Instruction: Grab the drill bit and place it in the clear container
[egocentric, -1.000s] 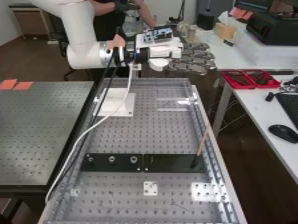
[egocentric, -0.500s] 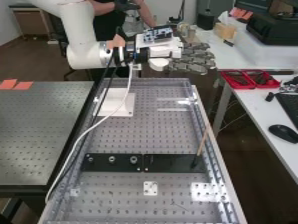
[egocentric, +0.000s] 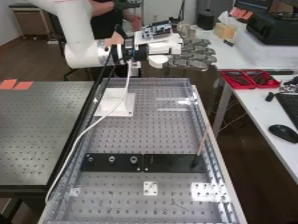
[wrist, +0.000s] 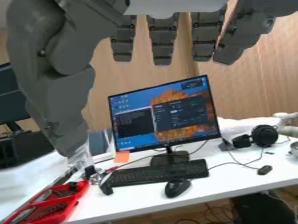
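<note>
Rod (egocentric: 202, 143) leans at black strip (egocentric: 171, 163), well apart from the fingers (egocentric: 191, 56).

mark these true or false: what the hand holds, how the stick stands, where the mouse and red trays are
1. The hand is open, holding nothing. True.
2. The thin stick stands tilted at the black plate. True.
3. The mouse lies on the perforated bench. False: the mouse is on the white desk.
4. The red trays are left of the bench in the high view. False: the red trays are right of it.
</note>
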